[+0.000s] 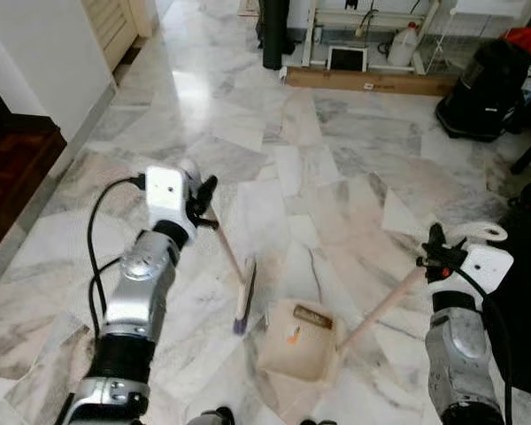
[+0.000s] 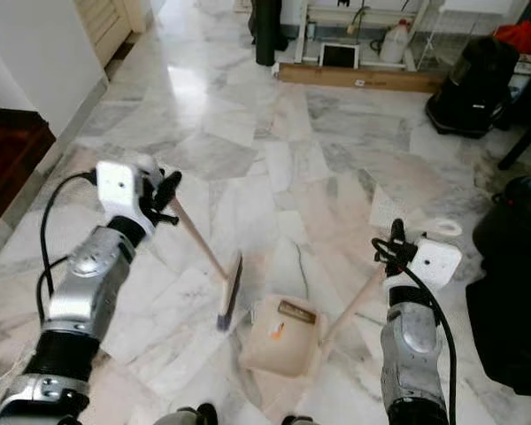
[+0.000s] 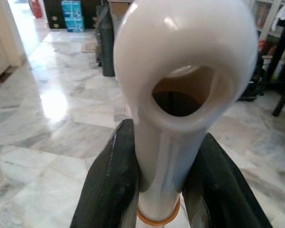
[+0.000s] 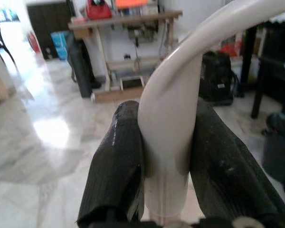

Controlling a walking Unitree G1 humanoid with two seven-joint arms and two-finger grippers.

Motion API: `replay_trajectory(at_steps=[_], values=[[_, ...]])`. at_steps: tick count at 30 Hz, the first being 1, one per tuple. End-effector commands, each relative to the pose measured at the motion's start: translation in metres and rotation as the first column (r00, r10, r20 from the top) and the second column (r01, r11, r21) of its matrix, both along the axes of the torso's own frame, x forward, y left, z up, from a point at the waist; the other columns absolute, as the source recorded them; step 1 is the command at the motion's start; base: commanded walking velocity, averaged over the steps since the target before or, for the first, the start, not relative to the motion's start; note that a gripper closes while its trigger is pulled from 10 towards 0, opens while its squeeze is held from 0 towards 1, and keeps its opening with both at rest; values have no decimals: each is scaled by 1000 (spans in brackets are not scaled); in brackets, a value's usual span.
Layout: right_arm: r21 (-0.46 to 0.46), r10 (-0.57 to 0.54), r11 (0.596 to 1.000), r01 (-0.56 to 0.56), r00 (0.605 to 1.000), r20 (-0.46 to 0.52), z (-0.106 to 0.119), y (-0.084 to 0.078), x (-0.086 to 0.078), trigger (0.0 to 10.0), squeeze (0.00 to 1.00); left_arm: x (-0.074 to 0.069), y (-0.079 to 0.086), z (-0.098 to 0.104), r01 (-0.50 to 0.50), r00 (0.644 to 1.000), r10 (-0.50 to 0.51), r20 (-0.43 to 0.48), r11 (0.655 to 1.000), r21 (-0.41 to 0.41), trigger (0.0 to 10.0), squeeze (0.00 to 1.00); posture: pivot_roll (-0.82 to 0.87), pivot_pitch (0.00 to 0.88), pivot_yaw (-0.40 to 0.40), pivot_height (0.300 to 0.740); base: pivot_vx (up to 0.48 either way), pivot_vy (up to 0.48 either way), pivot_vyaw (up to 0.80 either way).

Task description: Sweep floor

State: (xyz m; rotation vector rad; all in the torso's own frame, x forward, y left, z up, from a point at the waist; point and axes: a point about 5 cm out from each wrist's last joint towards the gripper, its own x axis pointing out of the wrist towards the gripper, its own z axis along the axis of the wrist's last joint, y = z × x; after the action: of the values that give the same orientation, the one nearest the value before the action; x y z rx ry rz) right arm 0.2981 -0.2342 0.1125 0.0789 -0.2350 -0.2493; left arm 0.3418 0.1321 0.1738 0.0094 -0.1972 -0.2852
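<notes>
Left gripper [image 1: 203, 197] raised over the grey-and-white marble floor [image 1: 336, 168], its two black fingers [image 3: 109, 185] pressed against either side of the cream plastic handle of a small broom [image 1: 231, 252]; the handle's looped end with its hanging hole fills the left wrist view; a thin orange ring circles the handle just below the fingers; from the grip the stick slants down toward the robot's right to a narrow brush head [image 1: 245, 301] with dark bristles, tip at or near the floor.

Right gripper [image 1: 435, 257] pinching the upper end of the cream dustpan's long handle [image 1: 382, 308]; black fingers [image 4: 118, 161] clamped on both sides of the curved white handle top; handle runs diagonally down toward the robot's left to the cream plastic dustpan [image 1: 296, 341], which sits on the floor between the two arms, near the robot's feet; brush head just beside the pan's left edge, whether touching cannot be told; a loose brown piece and a small orange piece of litter in the pan.

Background: long wooden plank [image 1: 372, 81] on the floor by a white metal rack; white jug [image 1: 404, 44] and a framed panel [image 1: 347, 58] behind it; black bag [image 1: 482, 88] at far right; dark wooden stairs [image 1: 9, 168] at far left.
</notes>
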Motion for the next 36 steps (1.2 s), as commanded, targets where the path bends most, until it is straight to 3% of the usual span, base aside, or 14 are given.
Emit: replay_trajectory(at_steps=[1, 9, 19, 36], values=[[5, -5, 1000, 5, 997, 74, 18, 1, 3, 10000, 0, -3, -7, 8, 9, 997, -9, 73, 1000, -1, 10000, 0, 53, 69, -19, 740, 0, 0, 0], [-2, 15, 1000, -15, 996, 88, 19, 8, 1, 10000, 0, -2, -9, 12, -7, 992, 5, 125, 1000, 19, 10000, 0, 63, 34, -26, 740, 0, 0, 0], [-33, 11, 999, -8, 997, 73, 22, 4, 2, 10000, 0, 2, -8, 13, -25, 988, 12, 154, 996, 84, 10000, 0, 60, 1, -29, 740, 0, 0, 0], [-39, 14, 999, -11, 997, 78, 28, 9, 3, 10000, 0, 5, -15, 9, -42, 988, 29, 151, 996, 84, 10000, 0, 63, 53, -25, 740, 0, 0, 782]])
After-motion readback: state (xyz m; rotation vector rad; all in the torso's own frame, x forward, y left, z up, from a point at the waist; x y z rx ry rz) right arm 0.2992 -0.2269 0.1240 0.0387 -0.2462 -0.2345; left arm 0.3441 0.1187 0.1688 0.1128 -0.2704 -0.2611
